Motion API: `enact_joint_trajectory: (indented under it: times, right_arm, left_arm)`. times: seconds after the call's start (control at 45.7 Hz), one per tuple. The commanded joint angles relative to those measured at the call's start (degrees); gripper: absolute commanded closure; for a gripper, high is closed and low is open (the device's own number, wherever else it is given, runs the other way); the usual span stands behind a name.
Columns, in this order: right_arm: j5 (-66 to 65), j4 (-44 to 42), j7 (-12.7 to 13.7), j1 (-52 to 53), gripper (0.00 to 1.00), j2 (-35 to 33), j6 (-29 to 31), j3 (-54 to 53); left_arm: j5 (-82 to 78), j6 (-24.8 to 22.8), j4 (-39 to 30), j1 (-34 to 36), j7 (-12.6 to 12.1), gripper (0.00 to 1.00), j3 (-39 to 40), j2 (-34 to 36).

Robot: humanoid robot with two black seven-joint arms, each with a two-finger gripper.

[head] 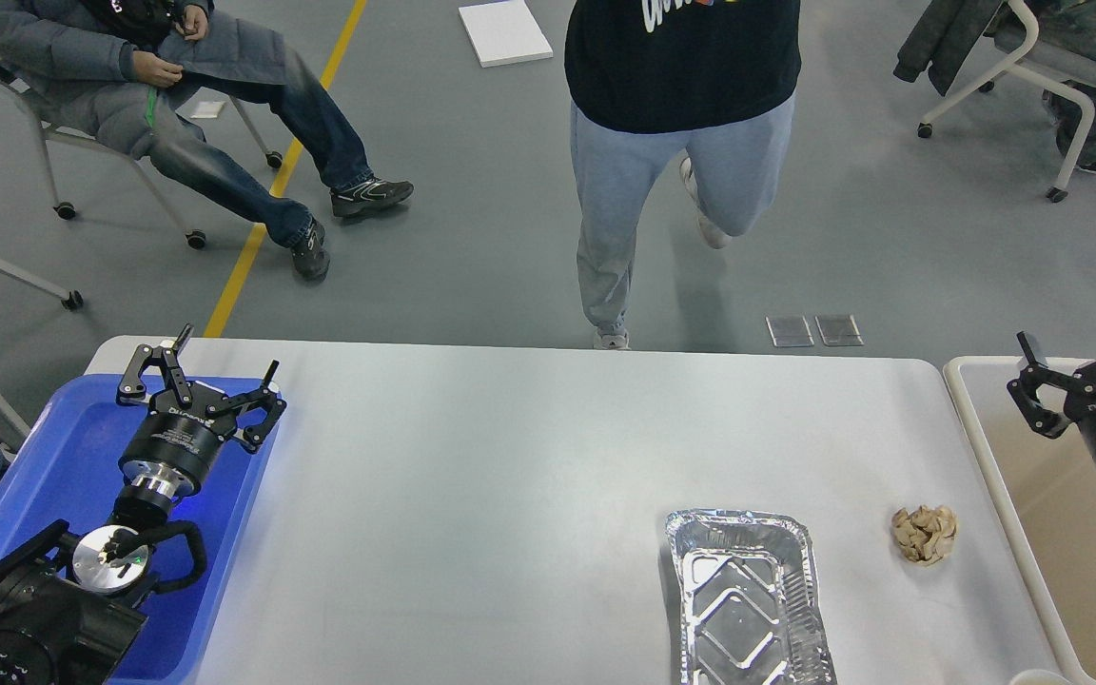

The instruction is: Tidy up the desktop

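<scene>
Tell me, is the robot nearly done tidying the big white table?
Nothing looks done yet. The large white-grey desktop still holds a shiny rectangular foil baking tray and a crumpled brown paper ball. Nothing is in hand: the left gripper hangs open over the blue plastic tray, and the right gripper is open over the beige bin. Left to do: clear both things off the desktop.

The tabletop (472, 495), a large smooth white-grey rectangle with rounded far corners, lies flat and fills most of the lower half of the frame, its far edge running across the middle and its near part cut off at the bottom.
</scene>
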State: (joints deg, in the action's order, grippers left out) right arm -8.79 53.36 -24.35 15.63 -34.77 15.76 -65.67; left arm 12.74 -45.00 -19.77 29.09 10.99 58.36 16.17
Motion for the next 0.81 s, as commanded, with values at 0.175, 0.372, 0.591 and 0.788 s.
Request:
enact_joint_trajectory:
  times: [0.175,0.372,0.591,0.788]
  right_arm:
    - [0.0,-0.01,0.0,0.28,0.01,0.14,-0.29,0.19]
    - [0.0,-0.01,0.0,0.45,0.01,0.49,-0.73,0.02]
    - [0.0,-0.01,0.0,0.45,0.01,0.58,-0.47,0.19]
    - [0.0,-0.01,0.0,0.45,0.01,-0.12,-0.64,-0.25]
  left_arm:
    - [0.01,0.0,0.0,0.0,-0.09,0.0,0.0,0.0]
    - [-0.08,0.0,0.0,0.0,-0.09,0.0,0.0,0.0]
    - [0.01,0.0,0.0,0.0,-0.09,0.0,0.0,0.0]
    - [-0.08,0.0,0.0,0.0,-0.09,0.0,0.0,0.0]
